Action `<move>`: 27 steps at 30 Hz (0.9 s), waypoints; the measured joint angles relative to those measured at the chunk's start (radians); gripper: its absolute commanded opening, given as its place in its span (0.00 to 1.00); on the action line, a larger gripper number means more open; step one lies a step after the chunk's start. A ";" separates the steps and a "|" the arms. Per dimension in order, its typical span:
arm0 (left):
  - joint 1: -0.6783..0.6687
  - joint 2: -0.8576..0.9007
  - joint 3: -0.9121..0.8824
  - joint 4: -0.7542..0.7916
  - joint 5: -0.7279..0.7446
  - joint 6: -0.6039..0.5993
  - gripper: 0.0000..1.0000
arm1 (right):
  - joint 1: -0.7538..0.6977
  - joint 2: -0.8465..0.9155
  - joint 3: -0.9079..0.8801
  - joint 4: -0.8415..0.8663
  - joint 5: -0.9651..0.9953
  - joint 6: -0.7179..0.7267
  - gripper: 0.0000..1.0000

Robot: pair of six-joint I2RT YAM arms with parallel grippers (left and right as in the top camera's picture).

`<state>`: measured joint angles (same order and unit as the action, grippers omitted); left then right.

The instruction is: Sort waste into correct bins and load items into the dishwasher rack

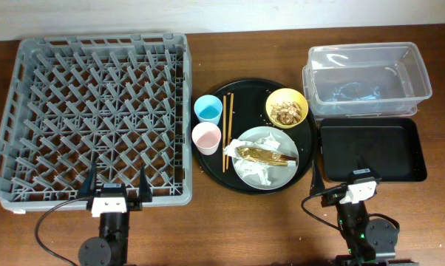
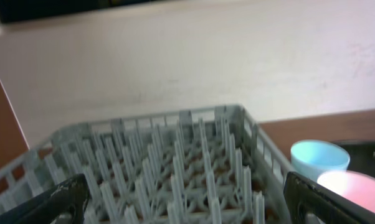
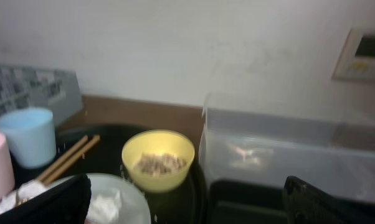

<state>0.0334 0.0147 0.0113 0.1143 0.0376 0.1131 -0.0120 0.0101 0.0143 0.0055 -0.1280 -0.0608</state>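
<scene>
While left gripper (image 1: 117, 178) and right gripper (image 1: 339, 176) move at frame bottom, both spread empty, wrapper (image 1: 256, 171) sits centre-frame on plate (image 1: 263, 137) | handling: light, soft (crushes easily) | grab: pinch bunched white edge

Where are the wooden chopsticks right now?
In the overhead view, the chopsticks lie on the round black tray, between the pink cup and the plate.

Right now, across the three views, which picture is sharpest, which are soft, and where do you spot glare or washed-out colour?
Overhead: sharp and evenly lit, with faint reflections on the clear tub. Left wrist: soft throughout; the pegs of the dishwasher rack smear together, and the pink cup looks washed out near its rim. Right wrist: also blurred; the yellow bowl has no crisp edge.
</scene>
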 measured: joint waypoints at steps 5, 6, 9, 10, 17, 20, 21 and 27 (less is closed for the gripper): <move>0.000 0.027 0.079 0.000 0.000 0.024 0.99 | 0.000 0.002 0.108 -0.020 0.000 -0.006 0.98; 0.000 0.060 0.126 -0.003 0.000 0.041 0.99 | 0.000 0.004 0.171 -0.066 0.000 -0.007 0.98; 0.000 0.191 0.270 -0.069 0.000 0.076 0.99 | 0.000 0.051 0.285 -0.145 0.000 -0.010 0.98; 0.000 0.265 0.343 -0.111 0.000 0.083 0.99 | 0.000 0.095 0.341 -0.173 0.000 -0.011 0.99; 0.000 0.791 0.932 -0.541 0.001 0.133 0.99 | 0.000 0.601 0.859 -0.605 -0.047 -0.014 0.99; 0.000 1.007 1.216 -0.759 0.005 0.135 0.99 | 0.000 0.882 1.106 -0.833 -0.132 -0.014 0.99; 0.000 1.061 1.287 -0.818 0.010 0.135 0.99 | 0.000 0.911 1.131 -0.862 -0.145 -0.014 0.99; 0.000 1.238 1.383 -0.882 0.065 0.135 0.99 | 0.003 1.419 1.358 -0.997 -0.650 -0.011 0.98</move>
<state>0.0334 1.2522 1.3945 -0.7677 0.1028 0.2481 -0.0090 1.4296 1.3724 -0.9916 -0.7784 -0.0715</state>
